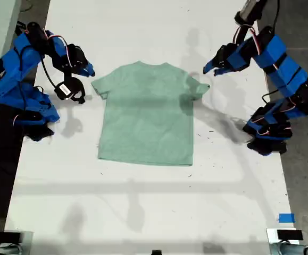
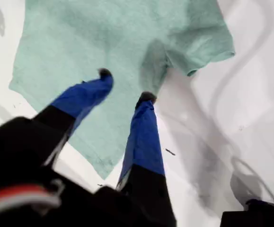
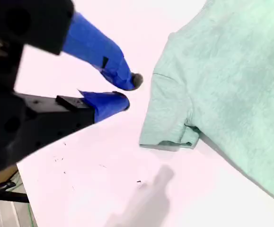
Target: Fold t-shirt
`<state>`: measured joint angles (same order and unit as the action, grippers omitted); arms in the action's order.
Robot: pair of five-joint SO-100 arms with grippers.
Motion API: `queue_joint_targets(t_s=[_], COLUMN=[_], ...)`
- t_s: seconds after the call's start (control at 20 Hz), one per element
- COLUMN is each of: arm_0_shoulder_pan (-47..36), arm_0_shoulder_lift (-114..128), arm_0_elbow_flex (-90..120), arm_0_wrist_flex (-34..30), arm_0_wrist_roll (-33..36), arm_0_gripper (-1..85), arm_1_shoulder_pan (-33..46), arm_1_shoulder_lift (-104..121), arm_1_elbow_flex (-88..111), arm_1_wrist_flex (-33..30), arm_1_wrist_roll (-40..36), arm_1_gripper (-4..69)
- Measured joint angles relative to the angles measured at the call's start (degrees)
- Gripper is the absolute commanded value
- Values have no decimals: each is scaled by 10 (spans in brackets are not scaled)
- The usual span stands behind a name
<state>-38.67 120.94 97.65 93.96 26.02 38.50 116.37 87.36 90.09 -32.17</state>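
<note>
The pale mint-green t-shirt [image 1: 146, 114] lies flat and spread out on the white table [image 1: 143, 202], collar toward the far side. My first gripper [image 2: 125, 85] is open and empty, hovering above the table. It is on the arm at the exterior view's right [image 1: 208, 70], just beyond the sleeve [image 1: 198, 88] on that side. In its wrist view the t-shirt [image 2: 103, 42] lies beneath the fingers. My second gripper [image 3: 129, 91] is slightly open and empty, over bare table beside the other sleeve [image 3: 167, 118]. It is on the arm at the exterior view's left [image 1: 90, 71].
Each arm's base [image 1: 34, 114] [image 1: 271, 135] stands near a side edge of the table. A blue tape mark [image 1: 286, 218] sits at the exterior view's lower right, near a dark device [image 1: 289, 235]. Arm shadows fall on the shirt and table.
</note>
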Motion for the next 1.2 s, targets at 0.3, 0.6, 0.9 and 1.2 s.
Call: queue_joint_targets(t_s=[0.3, 0.6, 0.9, 1.2], arm_0_shoulder_pan=[-3, -3, -3, -3], arm_0_shoulder_lift=[-6, -6, -6, -8], arm_0_elbow_flex=[0, 0, 4, 11], arm_0_wrist_flex=[0, 0, 0, 0], arm_0_wrist_roll=[0, 0, 0, 0], arm_0_gripper=[80, 77, 77, 76], arm_1_shoulder_pan=[44, 78, 83, 105], arm_1_shoulder_lift=[-18, -25, -85, -175], arm_1_elbow_flex=[0, 125, 225, 274], arm_1_wrist_flex=[0, -63, -182, -284], arm_1_wrist_roll=[-33, -27, -16, -11], arm_1_gripper=[337, 337, 337, 337])
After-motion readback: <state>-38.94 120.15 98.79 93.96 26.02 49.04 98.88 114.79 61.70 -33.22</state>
